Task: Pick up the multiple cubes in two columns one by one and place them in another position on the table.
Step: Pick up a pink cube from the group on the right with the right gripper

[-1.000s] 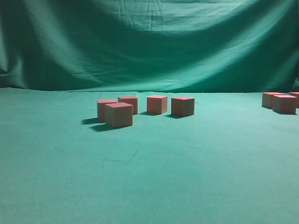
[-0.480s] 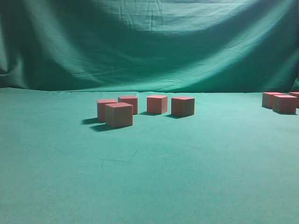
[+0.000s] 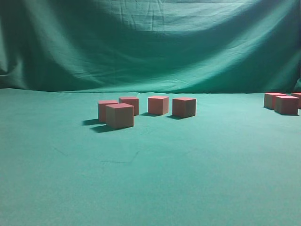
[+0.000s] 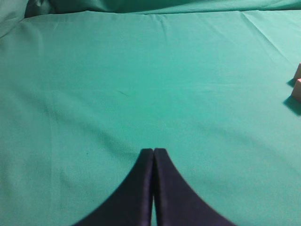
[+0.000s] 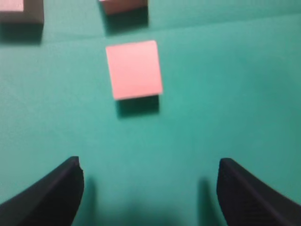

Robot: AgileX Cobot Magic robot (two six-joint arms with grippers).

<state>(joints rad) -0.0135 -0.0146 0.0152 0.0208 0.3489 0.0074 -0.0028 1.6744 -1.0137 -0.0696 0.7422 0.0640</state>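
Several reddish-pink cubes stand on the green table [image 3: 155, 179]. One group sits left of centre, with the nearest cube [image 3: 119, 116] in front and others [image 3: 158, 105] [image 3: 184, 107] behind. More cubes [image 3: 286, 104] stand at the far right edge. No gripper shows in the exterior view. My right gripper [image 5: 149, 167] is open and empty, above the cloth just short of one cube [image 5: 134, 69]; two more cubes are cut off at the top [image 5: 123, 5] [image 5: 21, 9]. My left gripper [image 4: 153, 150] is shut and empty over bare cloth; a cube's edge [image 4: 297, 88] shows at the far right.
A wrinkled green backdrop curtain [image 3: 150, 42] hangs behind the table. Bare green cloth fills the front of the exterior view and most of the left wrist view [image 4: 141, 80].
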